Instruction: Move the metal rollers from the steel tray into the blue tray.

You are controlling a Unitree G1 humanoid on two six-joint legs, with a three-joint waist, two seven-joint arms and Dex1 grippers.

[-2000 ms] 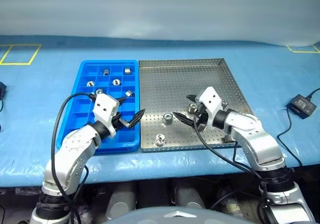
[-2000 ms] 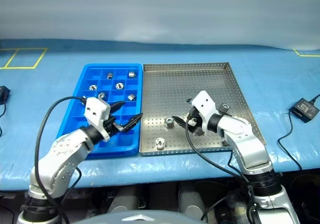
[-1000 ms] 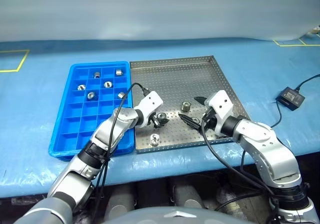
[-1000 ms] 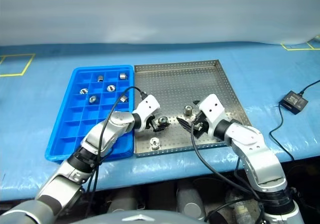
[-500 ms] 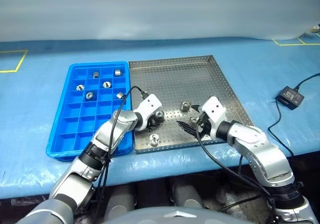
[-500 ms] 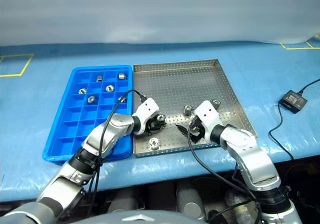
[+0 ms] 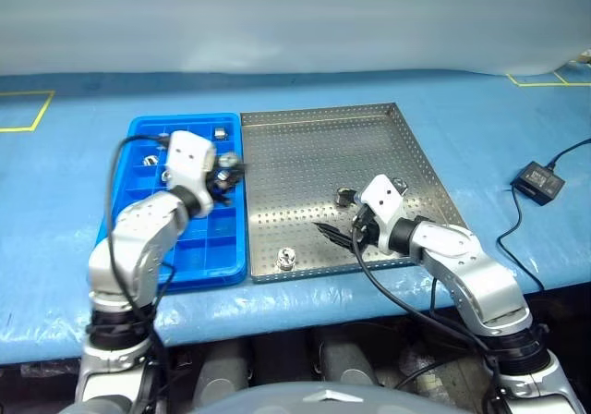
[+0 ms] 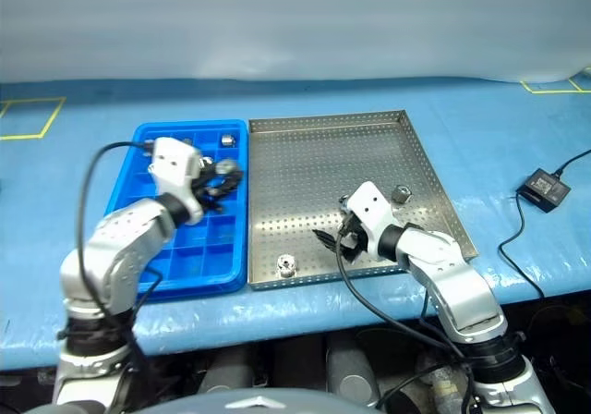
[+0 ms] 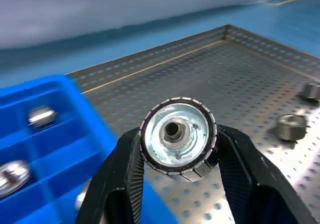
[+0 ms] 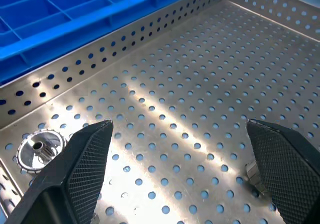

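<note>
Rollers: one metal roller (image 9: 178,136) is pinched between the left gripper's (image 7: 224,170) fingers (image 9: 125,176), held above the right edge of the blue tray (image 7: 138,248), left of centre in the head view.
Left wrist view: the roller's round face with its dark central hole is turned toward the camera, a black finger pressed on each side.
Blue tray: several rollers are seen in its upper compartments, one (image 8: 225,140) in the top row near the steel tray; in the left wrist view another roller (image 9: 42,115) lies in a compartment.
Steel tray: the perforated steel tray (image 7: 314,146) lies just right of the blue one, edges side by side, at frame centre.
Loose rollers: one roller (image 7: 287,259) sits near the steel tray's lower left corner; another (image 8: 402,193) is seen toward its right side.
Right gripper: the right gripper (image 7: 334,234) is held low over the lower middle of the steel tray, fingers (image 10: 82,159) spread wide, nothing between them.
Right wrist view: a roller (image 10: 40,148) lies on the perforated floor just beside one finger.
Bench: a blue-covered bench (image 7: 462,109) carries both trays; a small black box (image 7: 538,179) with a cable rests at right.
</note>
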